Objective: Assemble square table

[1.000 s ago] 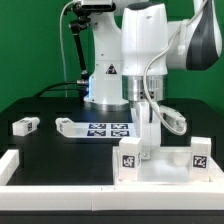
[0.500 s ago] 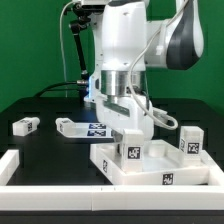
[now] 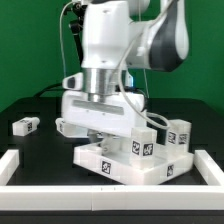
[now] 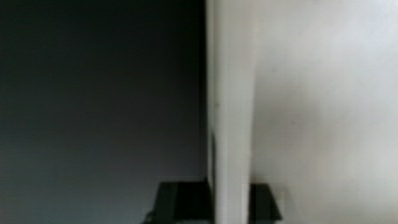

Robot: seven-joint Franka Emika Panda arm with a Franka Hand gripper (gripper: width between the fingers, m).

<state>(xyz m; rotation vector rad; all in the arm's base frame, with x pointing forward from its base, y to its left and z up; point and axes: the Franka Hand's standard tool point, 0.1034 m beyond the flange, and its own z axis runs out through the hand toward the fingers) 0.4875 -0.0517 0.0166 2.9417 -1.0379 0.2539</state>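
Note:
The square table top (image 3: pixel 135 172) is a white tagged tray lying skewed near the front rail. Two white leg blocks (image 3: pixel 143 143) (image 3: pixel 180 133) stand on its exterior-view right side. My gripper (image 3: pixel 104 136) hangs over its far left edge, mostly hidden under the wide hand. In the wrist view the gripper (image 4: pixel 214 197) is shut on the table top's white rim (image 4: pixel 294 100), which passes between the dark fingers (image 4: pixel 178 200). A loose leg block (image 3: pixel 25 126) lies at the exterior view's left. Another white part (image 3: pixel 64 126) lies beside the hand.
White border rails run along the left (image 3: pixel 10 165) and front (image 3: pixel 100 190) of the black table. The robot base (image 3: pixel 100 60) and cables stand behind. The marker board is hidden behind the arm.
The table top has swung round and slid toward the exterior view's left with the gripper on its rim. The wrist has turned, and the arm now covers the marker board.

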